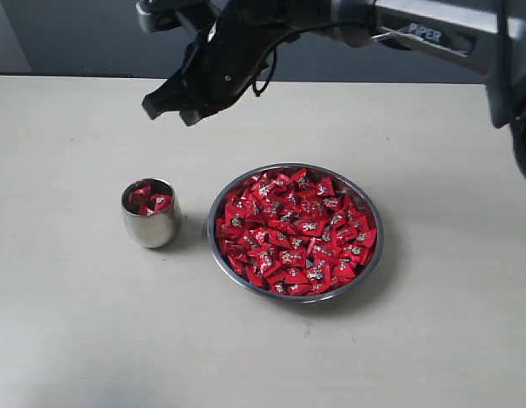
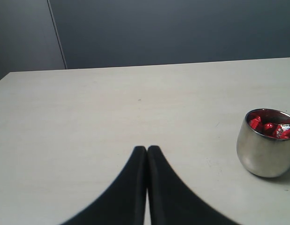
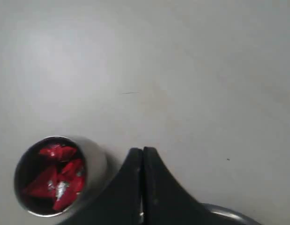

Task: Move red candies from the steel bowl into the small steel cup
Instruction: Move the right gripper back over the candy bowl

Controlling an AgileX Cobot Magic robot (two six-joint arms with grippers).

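Right end effector (image 1: 171,109): fingers pressed together, no wrapper showing between them, raised over the bench (image 1: 432,136) beyond the cup.
Left end effector (image 2: 147,151): fingers together too, held up over the bench.
Red candies (image 1: 296,234): most heaped in the steel bowl (image 1: 210,229); a few lie in the small steel cup (image 1: 150,225), just beside the bowl, not touching.
Risk: your fingers could skid on the slick wrappers and scatter sweets over the thin rim, or nudge the round-bodied cup (probably light) and tip it.
Surfaces: crinkled glossy red foil, mirror-polished steel, matte pale bench.
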